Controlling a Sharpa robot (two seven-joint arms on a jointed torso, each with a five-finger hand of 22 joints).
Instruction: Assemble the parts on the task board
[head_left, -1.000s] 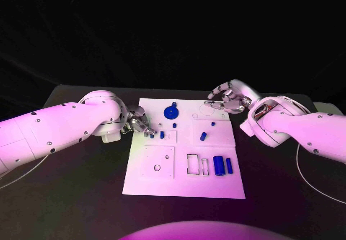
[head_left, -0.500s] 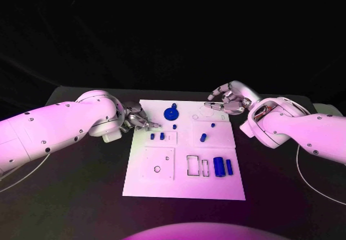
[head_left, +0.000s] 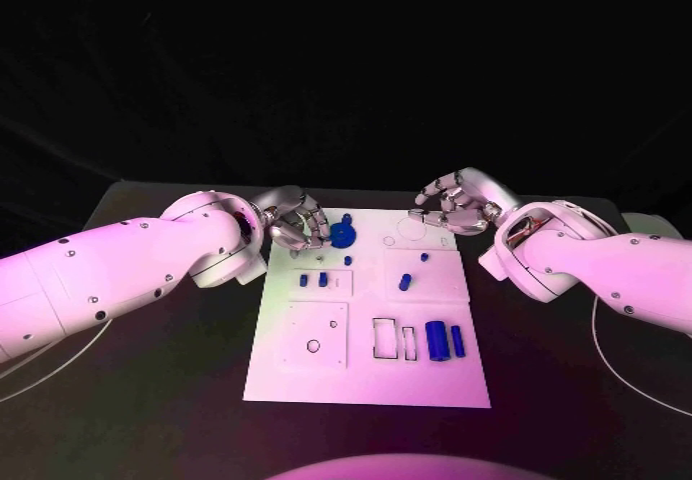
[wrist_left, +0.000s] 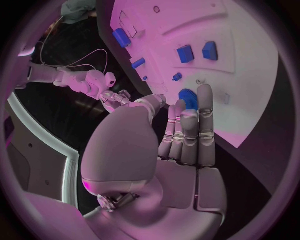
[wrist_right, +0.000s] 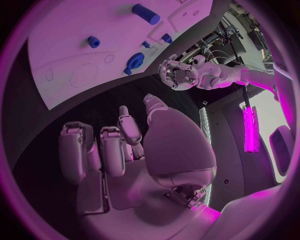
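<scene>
Head view | flat white task board (head_left: 289, 372) | left hand (head_left: 296, 226) fingers apart, empty | right hand (head_left: 459, 204) fingers curled, empty

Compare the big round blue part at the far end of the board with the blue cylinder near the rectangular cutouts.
The round blue part is disc-shaped and lies at the task board's far end by the left hand; the blue cylinder is elongated and lies toward the near end, far from either hand. Both are blue and unheld.
</scene>
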